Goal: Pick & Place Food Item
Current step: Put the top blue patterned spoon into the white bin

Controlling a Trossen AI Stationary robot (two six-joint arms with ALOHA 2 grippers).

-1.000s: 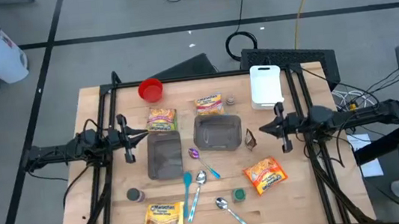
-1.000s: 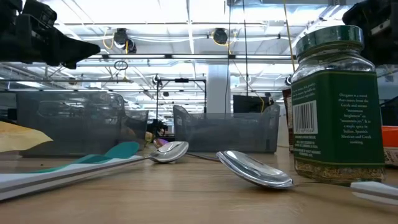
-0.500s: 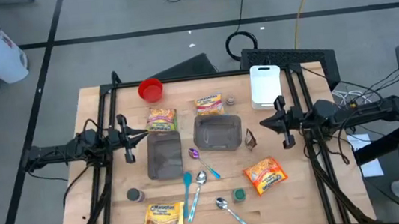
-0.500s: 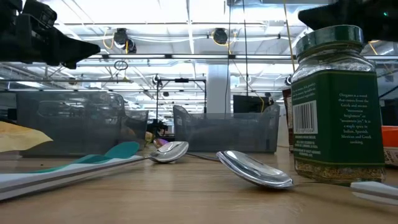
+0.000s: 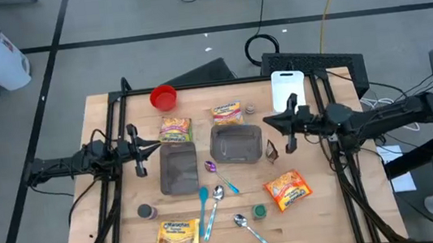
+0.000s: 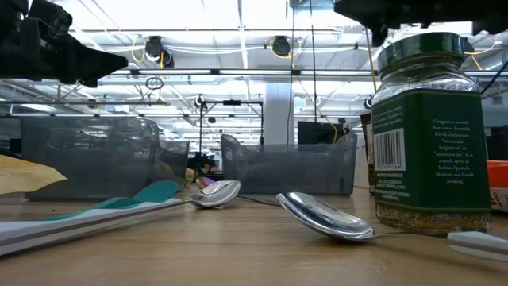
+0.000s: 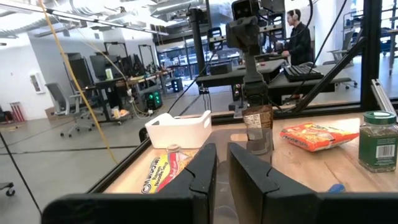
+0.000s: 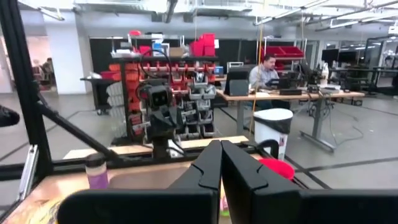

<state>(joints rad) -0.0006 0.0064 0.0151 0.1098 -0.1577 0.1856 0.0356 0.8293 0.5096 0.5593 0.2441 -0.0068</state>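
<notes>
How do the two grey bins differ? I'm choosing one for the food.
The left bin lies with its long side running away from the table's front; the right bin looks squarer. The left bin sits nearer the front edge, the right bin farther back. A purple spoon lies beside the right bin's front corner. Both are grey, open-topped and look empty.
</notes>
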